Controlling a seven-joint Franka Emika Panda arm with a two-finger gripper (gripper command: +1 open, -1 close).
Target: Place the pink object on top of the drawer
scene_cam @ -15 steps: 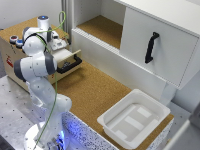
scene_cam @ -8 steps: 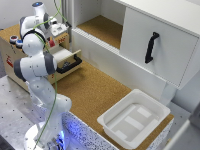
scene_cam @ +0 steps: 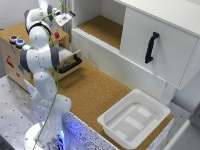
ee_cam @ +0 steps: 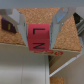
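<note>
The cork-topped desk (scene_cam: 100, 95) fills most of the exterior view, with the big white cabinet (scene_cam: 155, 45) along its far side, a black handle (scene_cam: 151, 47) on its door. A white plastic tub (scene_cam: 134, 119) sits on the desk toward the exterior view's right. My arm (scene_cam: 42, 55) stands at the exterior view's left, in front of the small wooden drawer (scene_cam: 30, 50), whose pale front with its black bar handle (scene_cam: 70, 64) is pulled partly open. I reach up over the drawer's cork top. My tool (ee_cam: 39, 34) hangs above that top, and in the wrist view its two fingers (ee_cam: 16, 24) press on either side of the pink object (ee_cam: 39, 36), a block with dark letters on it. The block is clamped between them, over the cork surface; whether it touches the top I cannot tell.
</note>
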